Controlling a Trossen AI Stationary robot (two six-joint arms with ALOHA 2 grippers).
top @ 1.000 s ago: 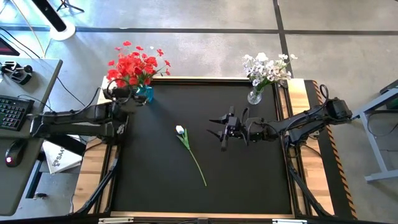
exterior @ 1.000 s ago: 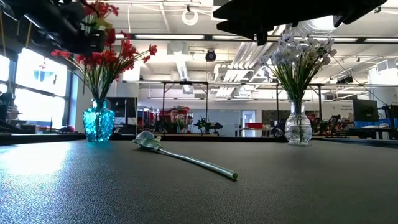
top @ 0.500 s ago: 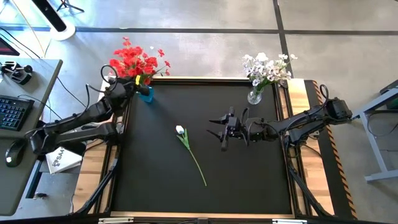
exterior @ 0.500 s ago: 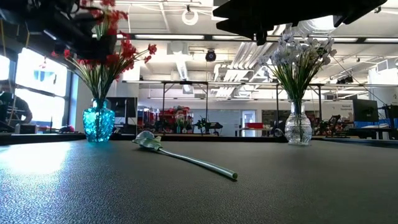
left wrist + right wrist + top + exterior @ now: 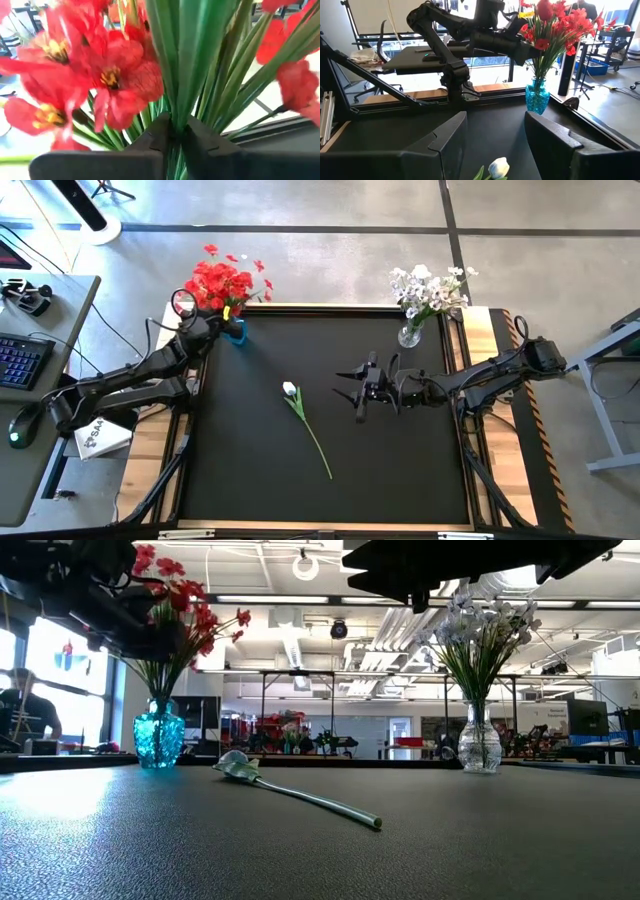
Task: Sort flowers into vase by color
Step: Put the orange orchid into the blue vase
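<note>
Red flowers (image 5: 222, 282) stand in a blue vase (image 5: 235, 332) at the table's far left corner. My left gripper (image 5: 176, 127) is in among their green stems above the vase, shut on them. White flowers (image 5: 430, 288) stand in a clear vase (image 5: 409, 335) at the far right corner. One white-bloomed flower (image 5: 300, 412) lies flat on the black mat in the middle, bloom toward the far edge. My right gripper (image 5: 350, 393) hangs open above the mat, to the right of that flower, pointing toward the left edge. My left gripper pinches green stems (image 5: 175, 112) of the red bunch between its two fingers, below the blooms; one stem or several, I cannot tell. The stems run upright through the fingers, which lie across them. Their lower ends stay in the blue vase (image 5: 159, 738).
The black mat (image 5: 400, 470) has free room toward the near edge and right of the lying flower. A desk with a keyboard (image 5: 20, 360) and a mouse stands left of the table. A person (image 5: 22, 710) shows in the room beyond the far left corner.
My left arm has swung, its forearm now slanting toward the far left corner, while its gripper has stayed at the red bunch. The red blooms have shifted slightly above the blue vase. The right arm and the lying white flower have kept still.
</note>
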